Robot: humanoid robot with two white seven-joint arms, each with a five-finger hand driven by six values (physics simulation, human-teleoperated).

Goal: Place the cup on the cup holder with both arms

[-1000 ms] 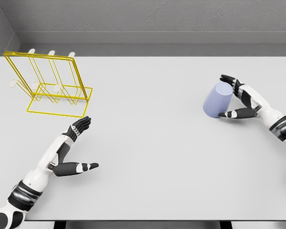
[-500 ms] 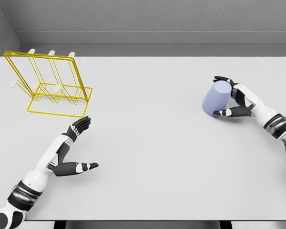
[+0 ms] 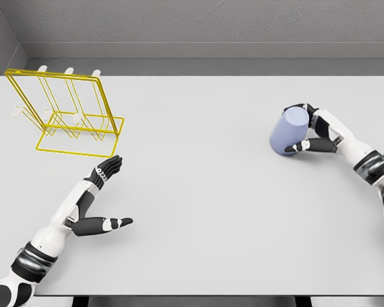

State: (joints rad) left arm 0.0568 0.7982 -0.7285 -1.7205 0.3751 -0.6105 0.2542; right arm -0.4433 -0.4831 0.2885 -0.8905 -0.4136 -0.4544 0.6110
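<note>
A lavender cup (image 3: 289,131) sits on the white table at the right, leaning slightly. My right hand (image 3: 305,130) wraps its right side, fingers around the far side and thumb against the near side. The yellow wire cup holder (image 3: 64,113) with white-tipped pegs stands at the far left of the table. My left hand (image 3: 110,192) rests open on the table at the lower left, below the holder, with fingers pointing up-right and thumb stretched to the right.
The white table (image 3: 198,185) fills the view, with its front edge along the bottom. A grey wall runs behind it.
My right hand has closed in around the cup, and the cup has shifted slightly left and tilted. The left arm has not moved.
</note>
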